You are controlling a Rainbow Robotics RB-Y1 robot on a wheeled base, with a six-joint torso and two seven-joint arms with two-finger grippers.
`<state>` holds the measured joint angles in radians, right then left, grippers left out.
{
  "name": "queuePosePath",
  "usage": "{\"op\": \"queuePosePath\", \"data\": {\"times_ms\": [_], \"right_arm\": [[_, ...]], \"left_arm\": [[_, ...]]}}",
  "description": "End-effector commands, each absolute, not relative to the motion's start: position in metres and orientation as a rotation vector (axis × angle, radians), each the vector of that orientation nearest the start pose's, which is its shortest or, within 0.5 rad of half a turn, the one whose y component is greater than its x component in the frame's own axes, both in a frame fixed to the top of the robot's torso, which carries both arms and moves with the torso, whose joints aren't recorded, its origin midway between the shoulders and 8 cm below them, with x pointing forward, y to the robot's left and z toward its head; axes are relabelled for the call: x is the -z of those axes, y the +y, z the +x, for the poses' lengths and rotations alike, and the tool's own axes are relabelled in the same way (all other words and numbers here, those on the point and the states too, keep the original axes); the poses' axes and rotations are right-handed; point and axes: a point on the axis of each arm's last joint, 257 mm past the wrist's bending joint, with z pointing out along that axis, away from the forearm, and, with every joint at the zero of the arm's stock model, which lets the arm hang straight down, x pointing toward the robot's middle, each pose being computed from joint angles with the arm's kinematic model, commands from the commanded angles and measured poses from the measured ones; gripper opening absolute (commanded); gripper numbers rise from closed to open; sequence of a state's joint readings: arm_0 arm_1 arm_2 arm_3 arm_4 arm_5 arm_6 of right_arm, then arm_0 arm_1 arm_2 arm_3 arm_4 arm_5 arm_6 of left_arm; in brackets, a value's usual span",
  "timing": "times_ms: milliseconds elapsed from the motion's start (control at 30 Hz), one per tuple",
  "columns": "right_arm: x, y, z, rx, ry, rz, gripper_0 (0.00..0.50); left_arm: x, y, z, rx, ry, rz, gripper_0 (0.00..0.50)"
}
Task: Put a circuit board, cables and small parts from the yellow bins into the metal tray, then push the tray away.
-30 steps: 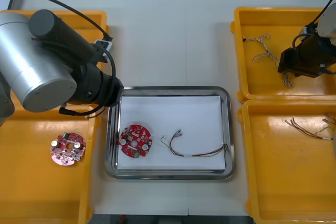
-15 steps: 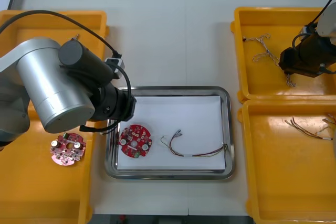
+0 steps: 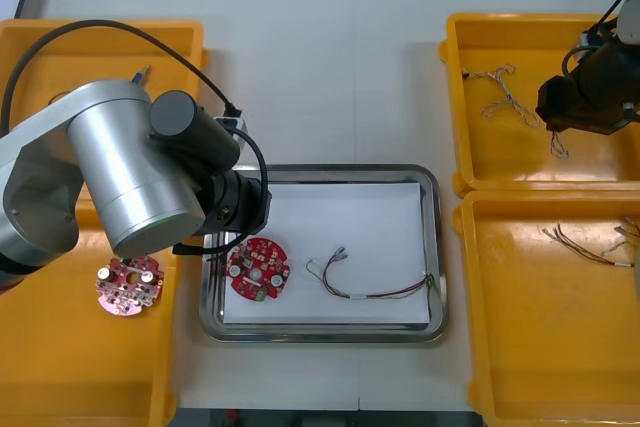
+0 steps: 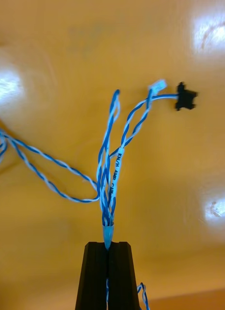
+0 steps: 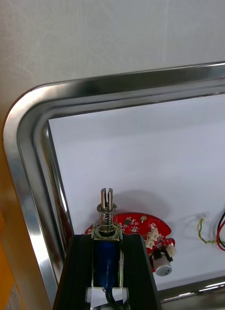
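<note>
Metal tray sits beyond the left gripper, yellow bin beyond the right gripper. Right fingers pinch a twisted blue and white cable, raised for carrying. Left fingers clamp a small metal part, with the red circuit board just past the tips, likely for release.

Bright, even overhead light w/ soft shadows: table evenly lit, white glare patches on yellow bin floor, streaky reflections along metal tray rim, faint shadow behind small metal part, sheen on left arm shell.
</note>
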<state>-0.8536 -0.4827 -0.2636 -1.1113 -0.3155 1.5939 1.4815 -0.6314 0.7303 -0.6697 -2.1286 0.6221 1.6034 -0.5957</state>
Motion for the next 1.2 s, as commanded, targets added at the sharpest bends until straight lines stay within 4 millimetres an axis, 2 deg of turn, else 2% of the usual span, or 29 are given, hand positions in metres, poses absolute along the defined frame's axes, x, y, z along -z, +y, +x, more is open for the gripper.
{"op": "queuePosePath", "data": {"times_ms": [33, 200, 433, 633, 833, 967, 1200], "right_arm": [[0.136, -0.377, 0.580, -0.046, 2.583, 0.289, 0.000], [0.117, -0.378, 0.569, -0.036, 2.585, 0.253, 0.000], [0.099, -0.380, 0.550, -0.009, 2.613, 0.188, 0.000], [0.086, -0.388, 0.535, 0.043, 2.632, 0.017, 0.000], [0.082, -0.396, 0.525, 0.123, 2.579, -0.082, 0.000], [0.088, -0.399, 0.513, 0.160, 2.551, -0.118, 0.000], [0.094, -0.382, 0.498, 0.084, 2.509, -0.224, 0.000]], "left_arm": [[0.206, 0.105, 0.446, 0.148, 2.551, 0.065, 0.000], [0.209, 0.102, 0.458, 0.143, 2.541, 0.049, 0.000], [0.214, 0.101, 0.464, 0.126, 2.539, 0.053, 0.000], [0.218, 0.102, 0.469, 0.098, 2.538, 0.071, 0.000], [0.224, 0.100, 0.472, 0.075, 2.535, 0.077, 0.000], [0.229, 0.098, 0.474, 0.067, 2.529, 0.083, 0.000], [0.235, 0.095, 0.473, 0.058, 2.532, 0.092, 0.000]]}}
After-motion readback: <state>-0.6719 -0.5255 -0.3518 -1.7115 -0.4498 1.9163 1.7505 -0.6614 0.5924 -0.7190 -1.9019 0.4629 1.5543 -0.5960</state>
